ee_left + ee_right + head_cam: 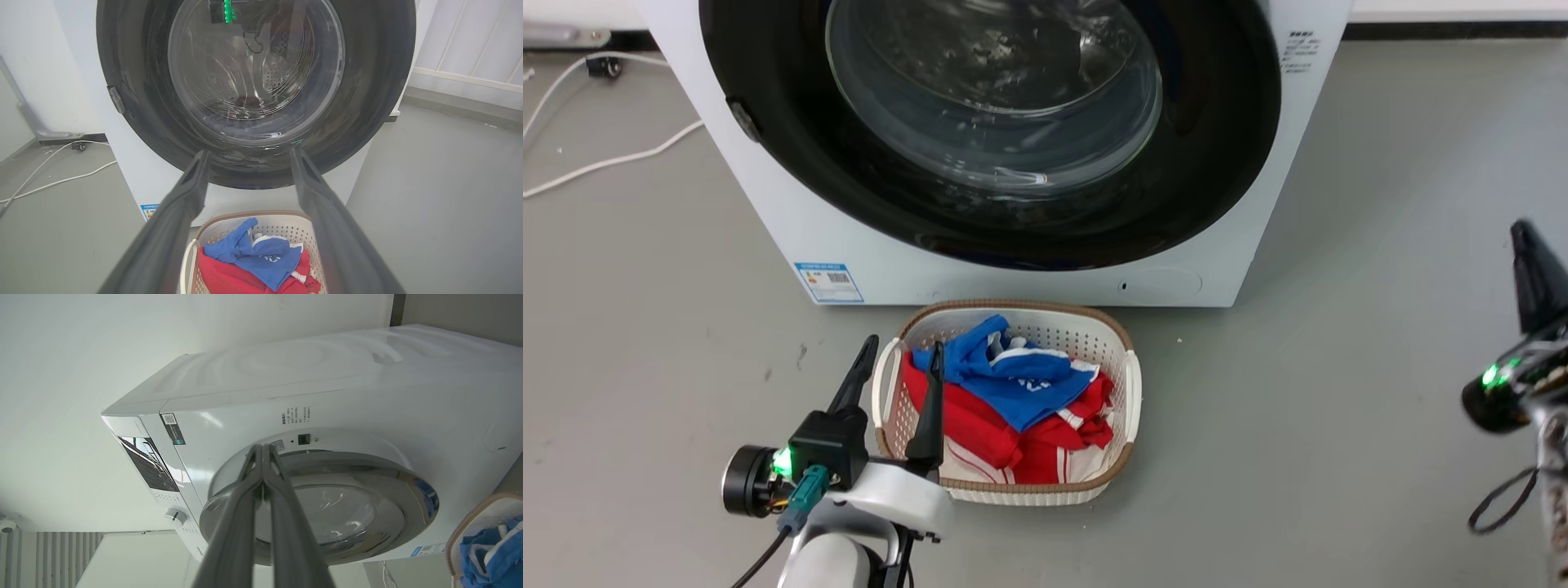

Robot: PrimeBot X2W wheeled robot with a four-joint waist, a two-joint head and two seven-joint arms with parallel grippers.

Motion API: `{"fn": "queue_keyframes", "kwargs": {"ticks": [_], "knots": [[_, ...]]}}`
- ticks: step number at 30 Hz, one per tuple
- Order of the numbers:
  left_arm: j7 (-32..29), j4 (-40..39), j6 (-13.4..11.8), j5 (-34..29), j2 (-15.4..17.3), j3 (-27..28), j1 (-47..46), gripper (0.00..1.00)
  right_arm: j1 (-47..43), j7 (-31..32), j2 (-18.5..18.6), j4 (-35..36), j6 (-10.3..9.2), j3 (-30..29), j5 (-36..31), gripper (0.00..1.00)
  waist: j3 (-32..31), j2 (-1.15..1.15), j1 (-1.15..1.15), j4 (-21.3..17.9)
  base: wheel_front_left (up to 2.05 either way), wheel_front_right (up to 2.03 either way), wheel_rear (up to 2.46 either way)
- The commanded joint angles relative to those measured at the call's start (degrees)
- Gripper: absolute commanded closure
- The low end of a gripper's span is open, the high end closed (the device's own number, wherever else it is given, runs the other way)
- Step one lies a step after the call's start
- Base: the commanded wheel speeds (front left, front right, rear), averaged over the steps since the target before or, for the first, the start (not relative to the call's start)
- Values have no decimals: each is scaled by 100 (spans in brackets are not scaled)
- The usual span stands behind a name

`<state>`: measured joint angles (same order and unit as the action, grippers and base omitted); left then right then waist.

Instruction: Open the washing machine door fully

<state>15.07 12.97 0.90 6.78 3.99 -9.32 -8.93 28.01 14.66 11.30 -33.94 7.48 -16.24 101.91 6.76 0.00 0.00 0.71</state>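
The washing machine (768,220) is a white box on the grey floor straight ahead. The washing machine door (1217,163), a glossy black rim around a bulging glass window, stands ajar, a little out from the machine's front. In the right wrist view the door (347,522) shows a gap to the washing machine (367,375). My left gripper (905,343) is open and empty, low at the left over the basket, well short of the door (367,102). In its own view the left gripper (249,152) points at the door's lower rim. My right gripper (1521,229) is shut on nothing at the far right; the right gripper (261,447) is clear of the machine.
A white laundry basket (1131,384) holding red and blue clothes stands on the floor just before the machine, also seen as the basket (253,214) between my left fingers. White cables (605,159) lie on the floor at the far left. Open grey floor spreads to the right.
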Motion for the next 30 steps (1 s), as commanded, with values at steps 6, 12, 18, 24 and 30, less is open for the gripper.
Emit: {"fn": "queue_keyframes", "kwargs": {"ticks": [6,12,18,24,30], "knots": [[16,-115,-42,-32,-37,-52,-275,0,1295,321,656,-998,2,462,52,100,444,0,0,161,0,0,0],[16,-270,-93,-17,-79,-122,-531,0,2932,857,1037,-1996,2,1294,-240,100,961,0,0,332,0,0,0],[16,-360,-148,-20,-96,-193,-726,0,4070,1172,1135,-2666,2,1793,-542,100,1324,0,0,435,0,0,0],[16,-431,-200,-48,-103,-209,-863,0,5066,1503,1021,-3251,2,2213,-840,100,1634,0,0,428,0,0,0],[16,-498,-223,-47,-109,-257,-1039,0,5817,1820,964,-3627,2,2592,-1180,100,1910,0,0,458,0,0,0]]}}
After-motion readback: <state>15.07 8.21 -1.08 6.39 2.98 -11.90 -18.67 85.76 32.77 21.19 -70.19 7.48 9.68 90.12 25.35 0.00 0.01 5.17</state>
